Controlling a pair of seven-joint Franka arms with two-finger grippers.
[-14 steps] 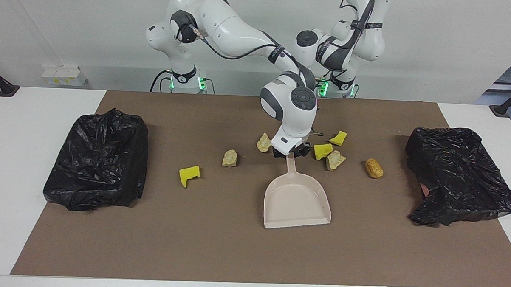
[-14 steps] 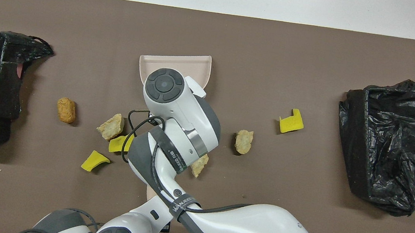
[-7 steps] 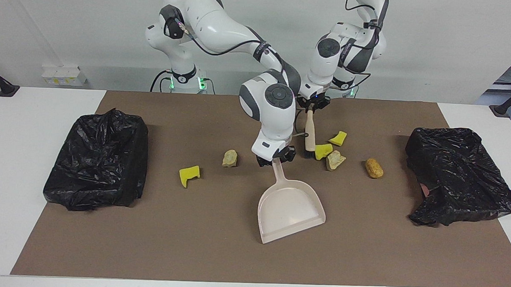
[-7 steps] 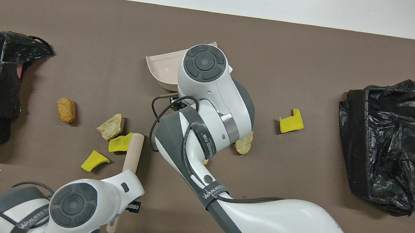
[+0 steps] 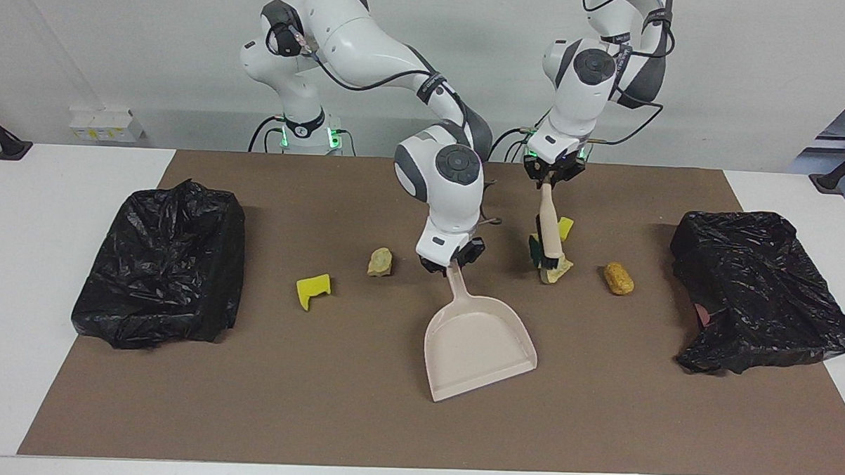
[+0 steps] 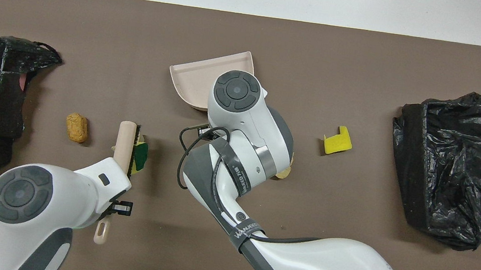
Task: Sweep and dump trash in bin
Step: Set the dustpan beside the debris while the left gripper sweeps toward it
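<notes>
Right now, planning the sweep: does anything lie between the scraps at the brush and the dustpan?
No loose thing lies between: bare mat separates the scraps at the brush from the dustpan. The pan's mouth points away from the robots, though, so its side wall faces them.

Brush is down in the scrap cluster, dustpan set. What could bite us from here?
1. The dustpan opens away from the robots, while the brush sits among scraps beside its handle; a stroke may miss the mouth.
2. The orange-brown lump and yellow sponge chunk lie apart and may get skipped.
3. The right hand grips only the handle's tip, so the pan may swivel.
</notes>
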